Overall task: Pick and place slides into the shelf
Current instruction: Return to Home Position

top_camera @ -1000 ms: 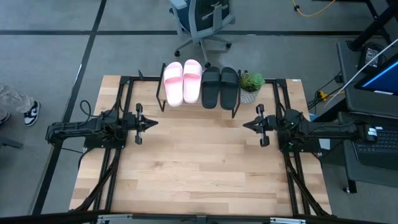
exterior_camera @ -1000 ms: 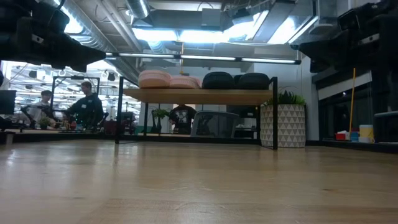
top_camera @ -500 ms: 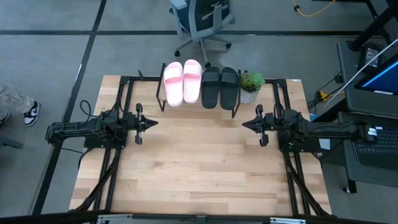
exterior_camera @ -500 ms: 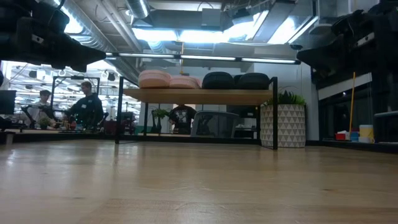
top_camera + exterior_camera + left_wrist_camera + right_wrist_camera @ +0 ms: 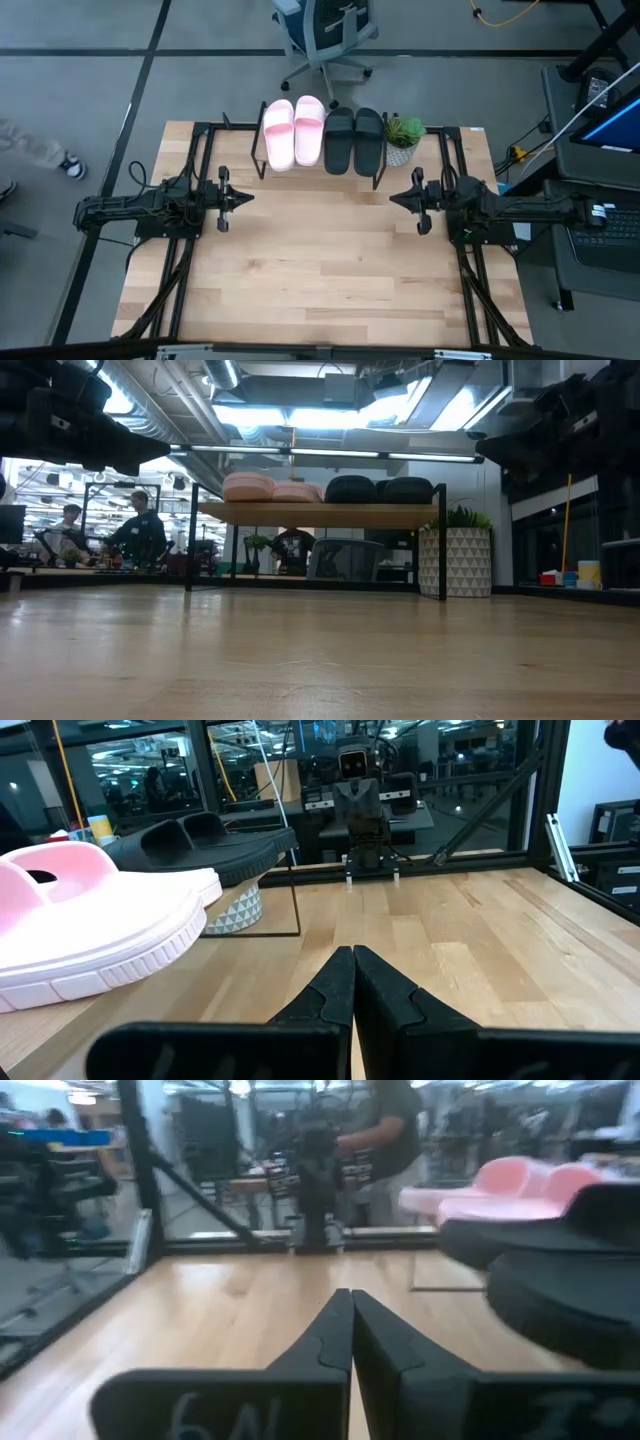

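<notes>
- Settling at the right-middle of the high view, the right claw (image 5: 392,200) has shifted only a trace from a second ago and is still moving slightly. Its fingers are pressed together on nothing.
- Mirroring it at the left-middle, the left claw (image 5: 249,197) has not moved at all. Its fingers are also together and empty.
- At the upper middle, the pink slides (image 5: 293,132) and the black slides (image 5: 354,138) lie side by side on the shelf (image 5: 320,514), pink to the left. The black pair sits just beside the potted plant (image 5: 403,138). None of them has moved.
- Off the bench (image 5: 320,270), a person's shoe (image 5: 70,166) at the left edge has stepped up-frame.
- With all four slides shelved and both arms nearly still, the placing looks finished, and only parking the arms seems to remain.
</notes>
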Tool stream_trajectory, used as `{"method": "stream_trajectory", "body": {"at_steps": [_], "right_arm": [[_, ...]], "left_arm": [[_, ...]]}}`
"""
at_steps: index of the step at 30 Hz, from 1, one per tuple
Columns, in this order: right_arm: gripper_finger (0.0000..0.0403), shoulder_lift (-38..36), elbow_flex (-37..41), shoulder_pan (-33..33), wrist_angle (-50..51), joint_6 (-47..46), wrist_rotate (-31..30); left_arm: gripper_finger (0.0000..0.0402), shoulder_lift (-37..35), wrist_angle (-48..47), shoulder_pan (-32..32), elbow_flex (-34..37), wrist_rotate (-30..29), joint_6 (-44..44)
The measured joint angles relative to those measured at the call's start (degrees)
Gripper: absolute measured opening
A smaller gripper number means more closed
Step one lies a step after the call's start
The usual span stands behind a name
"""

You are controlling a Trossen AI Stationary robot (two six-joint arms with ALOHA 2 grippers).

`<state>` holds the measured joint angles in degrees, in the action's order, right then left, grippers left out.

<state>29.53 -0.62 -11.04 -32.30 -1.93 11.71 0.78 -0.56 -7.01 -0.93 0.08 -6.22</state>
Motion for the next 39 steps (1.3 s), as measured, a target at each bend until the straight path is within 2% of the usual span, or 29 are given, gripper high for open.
{"method": "stream_trajectory", "body": {"at_steps": [4,9,13,22,39], "right_arm": [[0.001,-3.5,0.0,3.3,1.7,1.1,-5.8],[0.001,-12.8,0.0,9.8,8.6,7.2,-7.5],[0.001,-18.7,0.0,13.1,15.7,8.1,-13.9],[0.001,-29.5,0.2,13.6,28.7,8.5,-14.5],[0.001,-29.2,0.2,13.5,30.6,8.2,-14.7]], "left_arm": [[0.0,0.0,0.0,0.0,0.0,0.0,0.0],[0.0,0.0,0.1,0.0,0.0,0.0,0.0],[0.0,0.0,0.1,0.0,0.0,0.0,0.0],[0.0,0.0,0.1,0.0,0.0,0.0,0.0],[0.0,0.0,0.1,0.0,0.0,0.0,0.0]]}}
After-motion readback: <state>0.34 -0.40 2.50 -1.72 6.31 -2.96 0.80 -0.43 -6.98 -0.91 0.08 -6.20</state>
